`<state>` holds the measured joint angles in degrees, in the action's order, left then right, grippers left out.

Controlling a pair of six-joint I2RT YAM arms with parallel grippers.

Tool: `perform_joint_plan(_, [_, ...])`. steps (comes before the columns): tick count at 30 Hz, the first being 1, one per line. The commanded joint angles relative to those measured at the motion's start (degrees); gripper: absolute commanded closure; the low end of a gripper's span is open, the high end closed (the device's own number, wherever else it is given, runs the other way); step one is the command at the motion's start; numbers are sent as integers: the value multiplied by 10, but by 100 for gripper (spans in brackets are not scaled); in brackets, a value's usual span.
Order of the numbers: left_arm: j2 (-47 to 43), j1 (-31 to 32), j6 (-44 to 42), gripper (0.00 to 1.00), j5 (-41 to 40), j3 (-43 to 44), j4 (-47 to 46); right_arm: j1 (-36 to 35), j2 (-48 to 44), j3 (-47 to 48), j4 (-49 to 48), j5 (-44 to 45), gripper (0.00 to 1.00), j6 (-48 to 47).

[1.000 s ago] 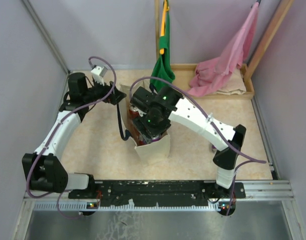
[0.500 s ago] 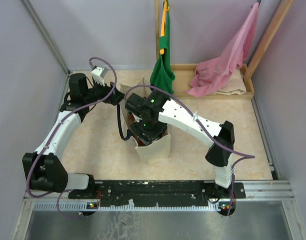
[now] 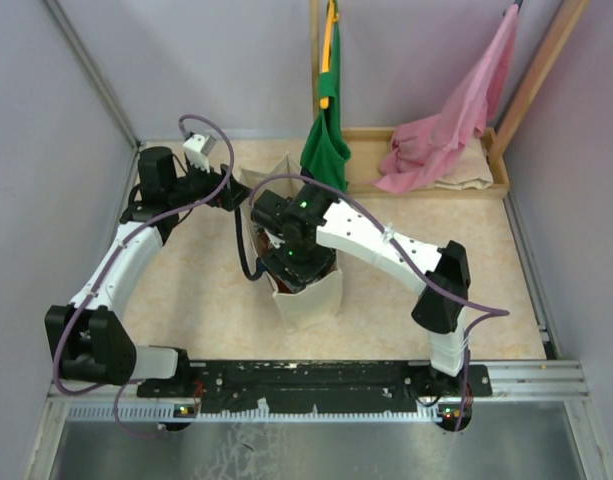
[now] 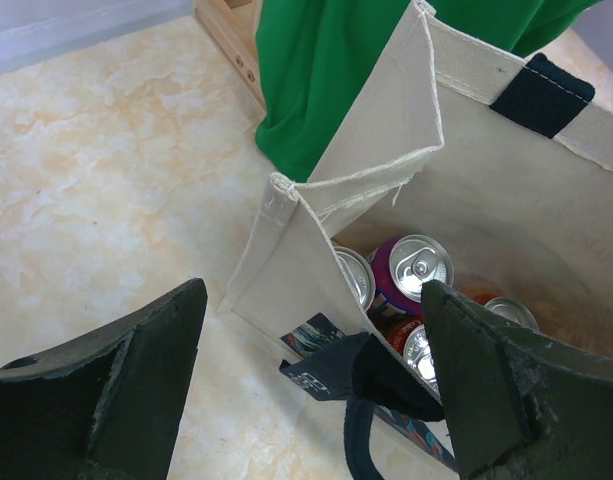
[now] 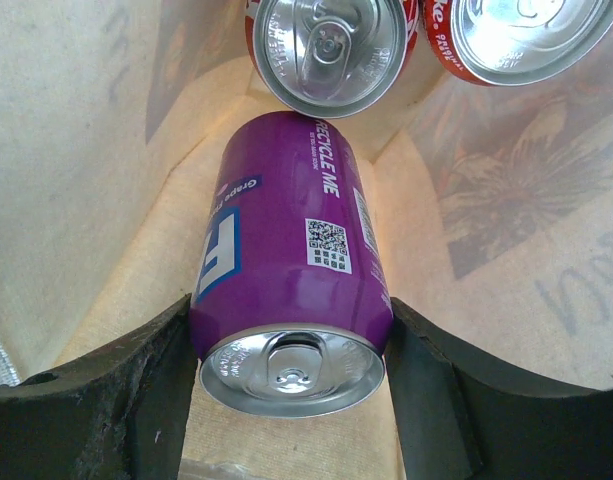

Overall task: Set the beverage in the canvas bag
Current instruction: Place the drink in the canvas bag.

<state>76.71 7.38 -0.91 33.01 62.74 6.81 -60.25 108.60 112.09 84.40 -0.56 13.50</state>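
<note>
The cream canvas bag [image 3: 311,300] with navy handles stands open at the table's middle. My right gripper [image 3: 298,262] reaches down inside it. In the right wrist view it [image 5: 291,320] is shut on a purple can [image 5: 286,260], a finger pressed to each side, low over the bag's floor. Two red cans [image 5: 331,45] stand just beyond it. My left gripper [image 3: 238,195] sits at the bag's far left rim. Its jaws [image 4: 314,300] are open, astride the bag's corner [image 4: 286,200] and a navy handle [image 4: 376,375]. Several cans [image 4: 411,270] show inside.
A green cloth bag [image 3: 326,140] hangs on a wooden post just behind the canvas bag and shows in the left wrist view [image 4: 316,70]. A pink cloth bag [image 3: 436,140] drapes over a wooden tray [image 3: 486,185] at the back right. Grey walls close in both sides.
My right arm has gone lower into the bag with the purple can. The left arm has stayed in place.
</note>
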Motion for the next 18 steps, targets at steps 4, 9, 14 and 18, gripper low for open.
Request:
perform_joint_plan(4, [4,3,-6,6,7,2,-5,-8,-34,-36,14,-11,100,-22])
perform_joint_plan(9, [3,3,-6,6,6,0,-5,-9,-22,-55,12,-8,100,-39])
perform_joint_plan(14, [1,3,-5,6,6,-1,-5,-8,-15,-82,-13,-4,100,-49])
perform_joint_plan(18, [0,3,-8,6,5,-1,-6,-9,-13,-119,-40,-7,100,-48])
